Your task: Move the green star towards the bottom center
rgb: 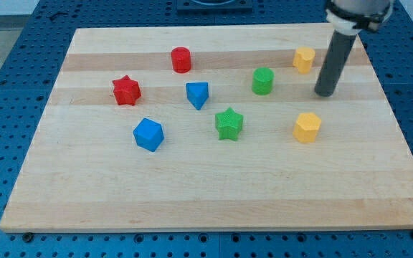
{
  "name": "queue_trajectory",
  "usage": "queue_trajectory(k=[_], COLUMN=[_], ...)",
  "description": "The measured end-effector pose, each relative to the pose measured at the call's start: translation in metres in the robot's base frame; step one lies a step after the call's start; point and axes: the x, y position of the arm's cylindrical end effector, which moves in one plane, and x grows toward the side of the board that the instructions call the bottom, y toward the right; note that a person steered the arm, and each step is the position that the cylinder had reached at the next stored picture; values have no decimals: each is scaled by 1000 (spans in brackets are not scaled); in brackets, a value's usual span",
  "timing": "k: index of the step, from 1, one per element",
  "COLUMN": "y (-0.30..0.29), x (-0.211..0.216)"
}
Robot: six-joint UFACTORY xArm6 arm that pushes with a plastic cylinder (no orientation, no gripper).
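Observation:
The green star (229,123) lies on the wooden board (214,193) near the middle. My tip (325,93) stands to the view's upper right of it, well apart, between the green cylinder (262,81) on its left and the board's right edge. It is just below and right of the small yellow block (304,59) and above the yellow hexagon block (307,127). The tip touches no block.
A red cylinder (181,59) sits at the top centre. A red star (126,90) lies at the left. A blue triangular block (198,94) is left of the green cylinder. A blue hexagon block (148,134) lies left of the green star.

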Motion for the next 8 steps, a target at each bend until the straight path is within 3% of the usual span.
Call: queue_trajectory(k=[5, 8], y=[-180, -170], x=[7, 53])
